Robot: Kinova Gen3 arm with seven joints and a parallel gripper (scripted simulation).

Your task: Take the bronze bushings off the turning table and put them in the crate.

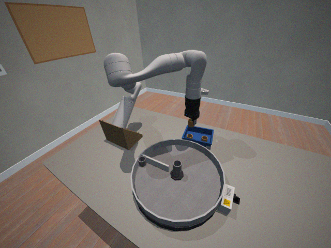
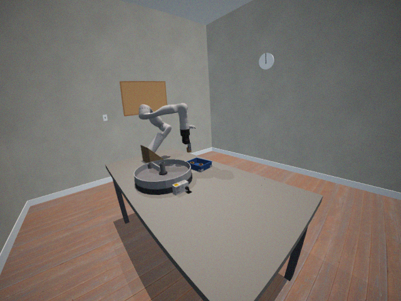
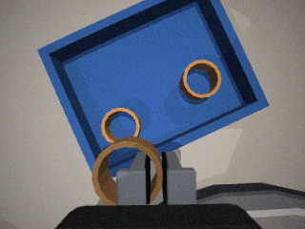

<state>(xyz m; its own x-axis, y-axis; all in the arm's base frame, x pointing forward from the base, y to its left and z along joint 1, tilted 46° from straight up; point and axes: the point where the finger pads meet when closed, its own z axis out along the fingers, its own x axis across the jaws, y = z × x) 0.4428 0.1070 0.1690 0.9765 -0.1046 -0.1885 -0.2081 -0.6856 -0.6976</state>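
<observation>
Turning table (image 1: 177, 224) (image 2: 155, 184): dark steel bushing (image 1: 142, 163) sitting inside by the rim
Held bronze bushing (image 1: 190, 123) (image 3: 98, 177): up in the air, wall pinched between the fingertips
Gripper (image 1: 194, 122) (image 2: 189, 146) (image 3: 155, 170): nearly closed, one finger inside the ring
Crate (image 1: 197, 141) (image 2: 205, 167) (image 3: 129, 72): below, two bronze ones in it

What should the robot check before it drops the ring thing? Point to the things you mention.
1. Gripper (image 1: 194, 122) (image 2: 188, 147) (image 3: 155, 170) shut on the held bronze bushing (image 1: 191, 123) (image 2: 188, 150) (image 3: 100, 174): ok
2. Held bushing above the blue crate's (image 1: 212, 136) (image 2: 203, 168) (image 3: 71, 107) middle: not ok, near one edge
3. Space left in the crate: ok
4. Two bronze bushings (image 1: 204, 138) (image 3: 218, 81) inside the crate: ok
5. Steel bushing (image 1: 142, 161) on the turning table (image 1: 178, 200) (image 2: 155, 184): ok
6. Held bushing will land upright: cannot tell
</observation>
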